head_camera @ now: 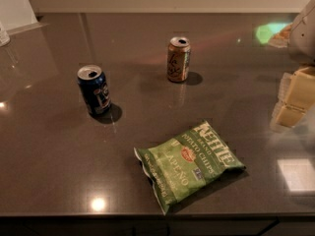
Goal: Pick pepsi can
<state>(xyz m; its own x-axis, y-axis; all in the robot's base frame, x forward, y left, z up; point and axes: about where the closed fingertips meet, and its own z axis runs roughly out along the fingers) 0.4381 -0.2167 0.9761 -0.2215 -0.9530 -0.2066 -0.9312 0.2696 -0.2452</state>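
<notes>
The pepsi can (94,90) is dark blue with a silver open top and a white-and-blue logo. It stands upright on the dark countertop (54,156) at the left of the middle. My gripper (294,102) shows as pale yellow blocks at the right edge of the view, above the counter. It is far to the right of the pepsi can and holds nothing that I can see.
An orange-tan can (178,59) stands upright behind and to the right of the pepsi can. A green Kettle chip bag (189,163) lies flat near the front edge. A white object (15,9) stands at the back left corner.
</notes>
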